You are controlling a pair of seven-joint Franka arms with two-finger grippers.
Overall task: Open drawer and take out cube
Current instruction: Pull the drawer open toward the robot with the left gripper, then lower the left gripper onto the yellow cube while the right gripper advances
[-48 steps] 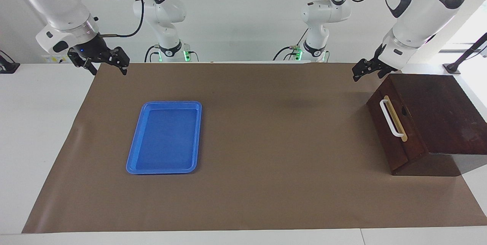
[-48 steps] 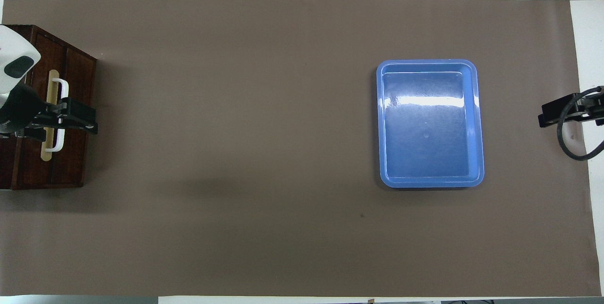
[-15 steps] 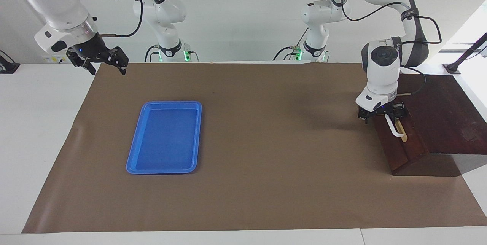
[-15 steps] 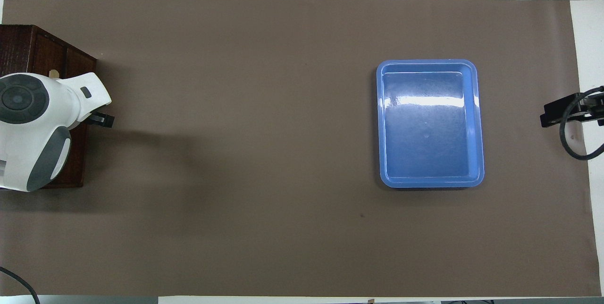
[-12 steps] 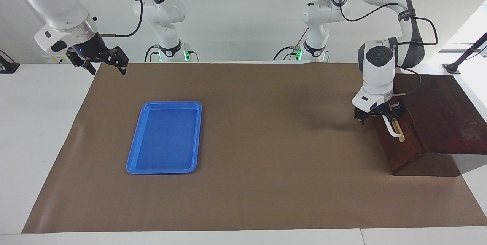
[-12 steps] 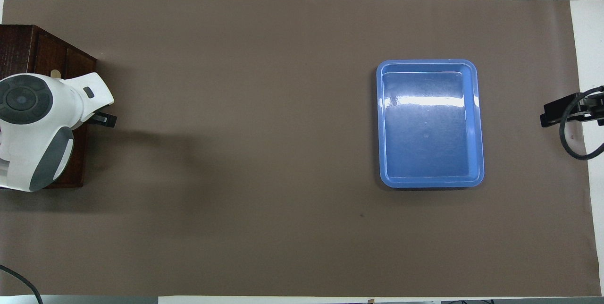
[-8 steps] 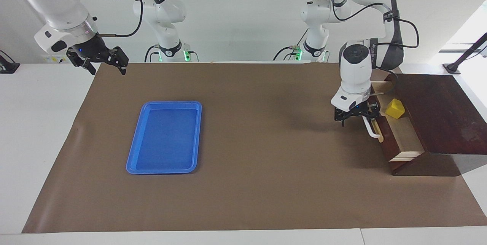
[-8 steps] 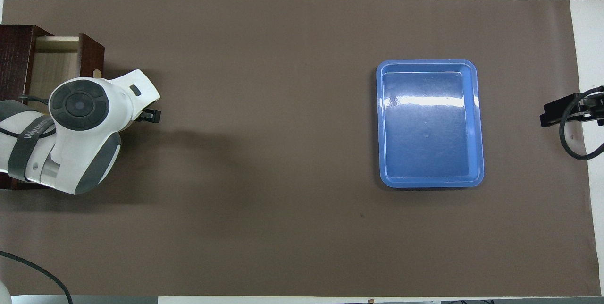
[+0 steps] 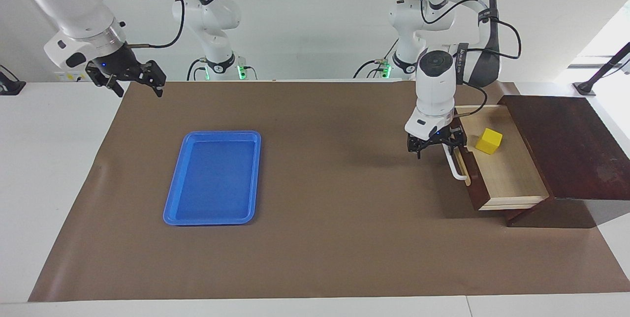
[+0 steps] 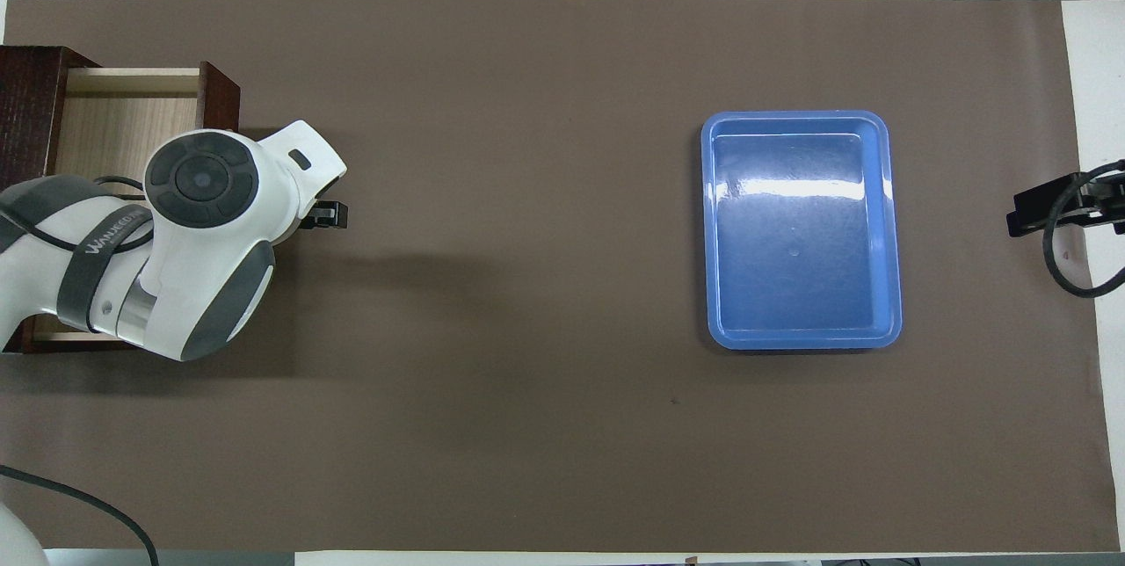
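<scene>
The drawer [image 9: 512, 179] of the dark wooden box [image 9: 571, 149] stands pulled well out, its pale inside showing. The yellow cube [image 9: 488, 141] lies in it, toward the end nearer to the robots. My left gripper [image 9: 445, 145] is down at the drawer's front, open at the white bar handle [image 9: 458, 169]. In the overhead view the left arm's wrist [image 10: 202, 223] covers the cube and the handle; part of the drawer [image 10: 123, 122] shows. My right gripper [image 9: 130, 80] waits open and empty over the table edge at the right arm's end; it also shows in the overhead view [image 10: 1028, 213].
A flat blue tray [image 9: 211, 221] lies empty on the brown mat toward the right arm's end; it also shows in the overhead view [image 10: 707, 232]. The mat [image 9: 334, 199] covers the table between tray and drawer.
My left gripper came down onto the handle and pulled the drawer out toward the table's middle, uncovering the yellow cube. The right arm has not moved.
</scene>
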